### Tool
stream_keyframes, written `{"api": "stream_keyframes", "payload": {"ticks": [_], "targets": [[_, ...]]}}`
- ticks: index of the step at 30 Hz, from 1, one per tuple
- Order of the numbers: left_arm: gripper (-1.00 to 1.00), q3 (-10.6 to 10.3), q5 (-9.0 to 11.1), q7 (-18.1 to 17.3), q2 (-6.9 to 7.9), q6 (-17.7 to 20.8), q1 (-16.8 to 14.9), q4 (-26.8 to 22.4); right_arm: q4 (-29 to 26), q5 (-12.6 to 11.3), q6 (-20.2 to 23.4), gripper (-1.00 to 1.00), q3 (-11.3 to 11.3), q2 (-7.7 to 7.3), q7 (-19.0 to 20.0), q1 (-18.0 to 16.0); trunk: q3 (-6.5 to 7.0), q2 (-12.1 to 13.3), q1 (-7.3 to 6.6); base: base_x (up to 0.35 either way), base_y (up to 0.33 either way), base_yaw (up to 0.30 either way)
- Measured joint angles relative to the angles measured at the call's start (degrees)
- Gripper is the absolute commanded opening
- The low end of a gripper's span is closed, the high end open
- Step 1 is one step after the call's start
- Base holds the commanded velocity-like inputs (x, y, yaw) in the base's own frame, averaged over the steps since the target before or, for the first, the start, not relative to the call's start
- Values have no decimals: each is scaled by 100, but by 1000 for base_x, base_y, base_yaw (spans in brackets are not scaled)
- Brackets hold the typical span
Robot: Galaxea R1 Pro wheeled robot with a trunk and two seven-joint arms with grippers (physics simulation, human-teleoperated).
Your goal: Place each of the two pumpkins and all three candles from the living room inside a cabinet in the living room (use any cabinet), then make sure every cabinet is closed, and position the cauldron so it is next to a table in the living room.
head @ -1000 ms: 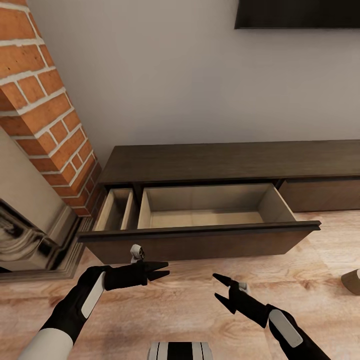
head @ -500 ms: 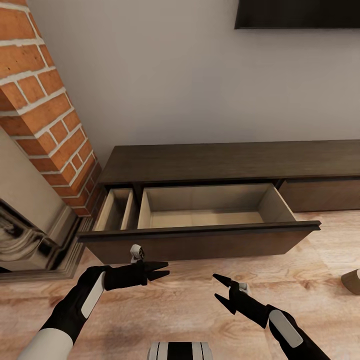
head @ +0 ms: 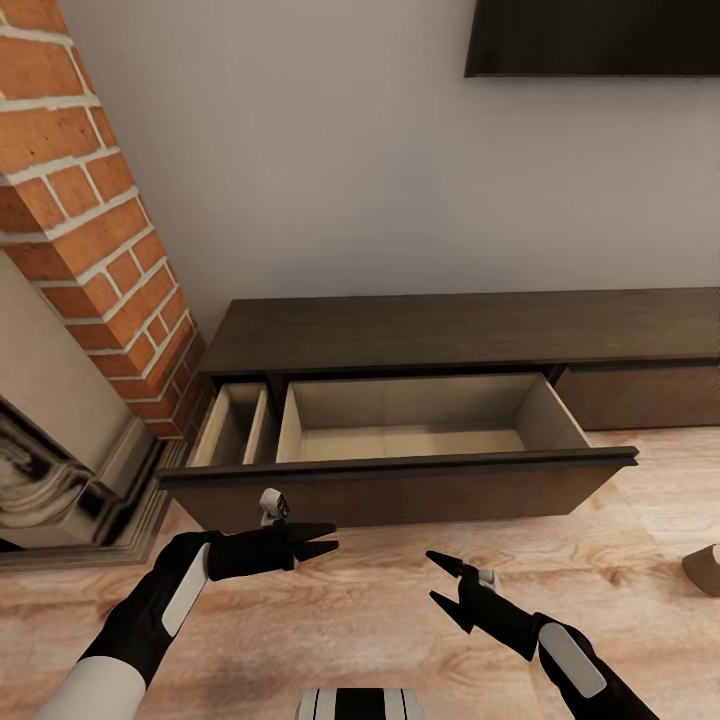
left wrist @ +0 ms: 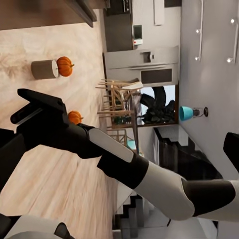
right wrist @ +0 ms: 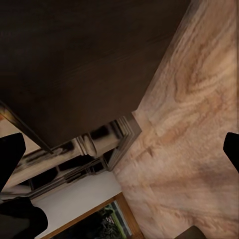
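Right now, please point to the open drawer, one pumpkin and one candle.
Cabinet drawer (head: 400, 490): head view, its dark front panel.
Pumpkin (left wrist: 64, 66): left wrist view, its orange body.
Candle (left wrist: 44, 69): left wrist view, its side.

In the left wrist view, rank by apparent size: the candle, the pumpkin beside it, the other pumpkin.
1. Grey-beige stubby candle.
2. Bright-orange ribbed pumpkin touching it.
3. Second orange pumpkin, partly hidden by the black arm, so its rank is unsure.

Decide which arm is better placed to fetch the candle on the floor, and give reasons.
Right, probably. The candle is on the floor at the robot's right, nearer the open, empty right gripper than the left gripper.
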Motion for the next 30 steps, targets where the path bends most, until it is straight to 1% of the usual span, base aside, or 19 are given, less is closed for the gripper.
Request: {"api": "stream_keyframes", "payload": {"ticks": [5, 12, 16, 22, 30], "targets": [[100, 22, 5, 1, 5, 0, 0, 4, 6, 0, -2, 100, 0, 0, -2, 0, 0, 0, 0, 0, 0, 0], [100, 36, 4, 4, 52, 1, 0, 8, 7, 41, -2, 100, 0, 0, -2, 0, 155, 9, -18, 0, 0, 0], [100, 19, -32, 19, 55, 1, 0, 4, 11, 56, -2, 100, 0, 0, -2, 0, 243, 14, -29, 0, 0, 0], [100, 6, -35, 24, 56, 1, 0, 0, 17, 59, -2, 100, 0, 0, -16, 0, 376, 23, -44, -8, 0, 0], [100, 4, -21, 24, 61, 1, 0, 0, 24, 54, -1, 100, 0, 0, -45, 0, 553, 33, -62, -254, 32, 0]]}}
